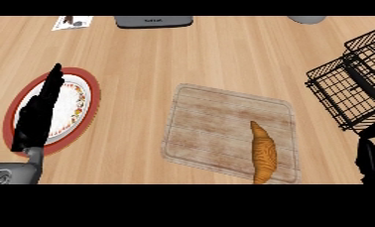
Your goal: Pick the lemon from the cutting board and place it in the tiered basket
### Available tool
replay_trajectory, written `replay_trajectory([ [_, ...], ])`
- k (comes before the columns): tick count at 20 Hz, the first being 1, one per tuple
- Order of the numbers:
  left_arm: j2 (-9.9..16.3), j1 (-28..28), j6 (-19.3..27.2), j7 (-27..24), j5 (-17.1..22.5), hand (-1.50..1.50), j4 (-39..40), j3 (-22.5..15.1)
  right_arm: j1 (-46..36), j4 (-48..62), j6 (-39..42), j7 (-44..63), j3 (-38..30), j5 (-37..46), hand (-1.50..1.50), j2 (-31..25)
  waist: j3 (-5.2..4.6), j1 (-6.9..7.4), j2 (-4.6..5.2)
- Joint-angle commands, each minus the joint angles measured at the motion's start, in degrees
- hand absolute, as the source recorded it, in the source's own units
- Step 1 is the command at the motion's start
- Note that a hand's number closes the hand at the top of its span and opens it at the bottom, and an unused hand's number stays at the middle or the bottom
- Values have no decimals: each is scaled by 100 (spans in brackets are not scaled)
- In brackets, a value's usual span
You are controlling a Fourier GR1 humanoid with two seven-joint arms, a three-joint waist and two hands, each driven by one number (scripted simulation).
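A pale wooden cutting board [219, 132] lies at the middle of the counter. On its right part rests a long orange-brown croissant [263, 152], its lower tip over the board's front edge; I see no lemon. The black wire tiered basket [344, 89] stands at the right edge. My left hand [38, 114] is open with straight fingers pointing away, over the left side of a plate. My right hand [366, 156] shows only as a dark shape at the right edge, below the basket and right of the board.
A white plate with a patterned rim [79, 103] sits on a red mat [93, 85] at the left. At the far edge are a grey appliance [154, 21], a small card [72, 22] and a grey object [307, 19].
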Motion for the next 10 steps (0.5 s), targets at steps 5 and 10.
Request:
replay_trajectory([
  [5, -119, -396, -136, 102, -29, 0, 239, 47, -171, 416, 1227, -418, -2295, -2745, 150, -232, -3, 123, 39],
  [10, -211, -401, -236, 133, -138, 0, 139, 48, -531, 1650, 2068, -1343, -2759, -2312, 150, -522, -3, 263, 54],
])
